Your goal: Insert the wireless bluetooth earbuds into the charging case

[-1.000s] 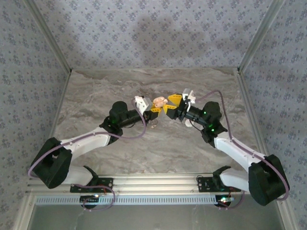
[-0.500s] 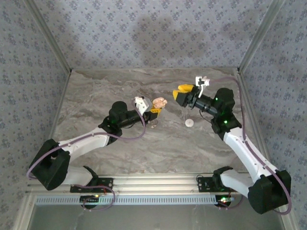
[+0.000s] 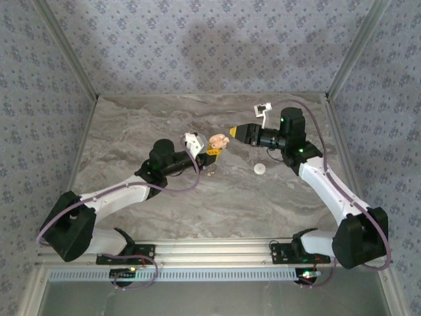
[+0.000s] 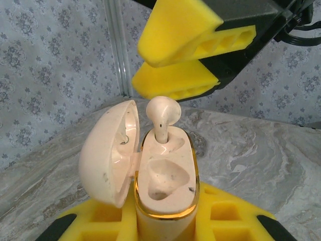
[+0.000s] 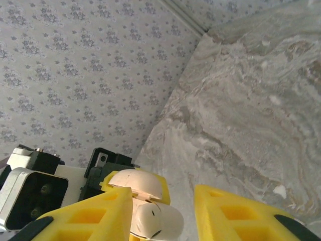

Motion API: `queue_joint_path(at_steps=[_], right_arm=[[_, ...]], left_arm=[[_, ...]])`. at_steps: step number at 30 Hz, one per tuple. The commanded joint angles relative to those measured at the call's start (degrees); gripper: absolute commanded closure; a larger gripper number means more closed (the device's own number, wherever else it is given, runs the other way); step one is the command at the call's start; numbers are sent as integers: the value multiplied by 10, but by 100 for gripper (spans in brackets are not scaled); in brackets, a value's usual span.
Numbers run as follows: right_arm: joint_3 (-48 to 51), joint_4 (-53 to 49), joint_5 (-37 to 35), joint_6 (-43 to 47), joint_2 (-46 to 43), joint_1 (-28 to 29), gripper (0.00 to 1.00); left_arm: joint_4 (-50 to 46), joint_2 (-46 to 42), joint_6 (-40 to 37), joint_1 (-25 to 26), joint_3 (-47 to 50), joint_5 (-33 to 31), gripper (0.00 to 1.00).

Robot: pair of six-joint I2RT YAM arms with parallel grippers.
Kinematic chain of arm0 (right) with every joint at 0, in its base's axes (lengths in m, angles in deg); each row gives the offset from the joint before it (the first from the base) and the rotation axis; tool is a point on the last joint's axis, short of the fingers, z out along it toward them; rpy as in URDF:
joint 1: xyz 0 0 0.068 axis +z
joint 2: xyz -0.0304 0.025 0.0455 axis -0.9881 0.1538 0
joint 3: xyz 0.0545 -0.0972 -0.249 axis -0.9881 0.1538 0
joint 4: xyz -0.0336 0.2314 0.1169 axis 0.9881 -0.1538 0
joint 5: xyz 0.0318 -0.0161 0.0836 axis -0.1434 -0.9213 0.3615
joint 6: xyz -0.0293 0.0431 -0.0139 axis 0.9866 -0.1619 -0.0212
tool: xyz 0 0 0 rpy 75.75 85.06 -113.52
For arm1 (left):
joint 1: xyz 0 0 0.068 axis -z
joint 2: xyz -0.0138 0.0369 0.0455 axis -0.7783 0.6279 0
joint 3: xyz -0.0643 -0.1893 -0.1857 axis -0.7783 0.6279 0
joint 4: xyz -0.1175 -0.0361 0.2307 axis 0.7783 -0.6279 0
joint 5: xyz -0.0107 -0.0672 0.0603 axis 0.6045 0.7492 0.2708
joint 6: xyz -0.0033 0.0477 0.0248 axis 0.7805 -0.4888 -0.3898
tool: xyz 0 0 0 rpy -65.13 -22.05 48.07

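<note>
My left gripper is shut on the charging case, a peach case with a gold rim, held upright with its lid swung open to the left. One of the wireless bluetooth earbuds stands in the far slot, its head sticking up above the rim. The near slot is hollow. My right gripper hovers just right of the case, its tips pointing at it. Its yellow fingers stand apart with nothing between them. Behind the left one are the earbud and the lid.
A white round disc lies on the marble tabletop below the right gripper. A small pale object lies on the table under the left gripper. Patterned walls close the table at the back and both sides.
The right gripper pulled back from the case to the right, uncovering the white disc, then turned to point its tips at the case. Its jaws narrowed. The left arm stayed still.
</note>
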Motion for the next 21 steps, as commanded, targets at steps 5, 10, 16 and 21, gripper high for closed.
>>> queue_joint_path(at_steps=[5, 10, 16, 21], right_arm=[[-27, -13, 55, -17, 17, 12, 66], [-32, -15, 69, -16, 24, 15, 74], [-31, -29, 71, -13, 19, 17, 78], [-28, -32, 71, -15, 11, 17, 78]], left_arm=[[1, -19, -12, 1, -20, -1, 82], [-2, -21, -15, 1, -20, -3, 82], [-2, -21, -18, 1, -20, -6, 82], [-2, -20, -18, 1, -20, -9, 82]])
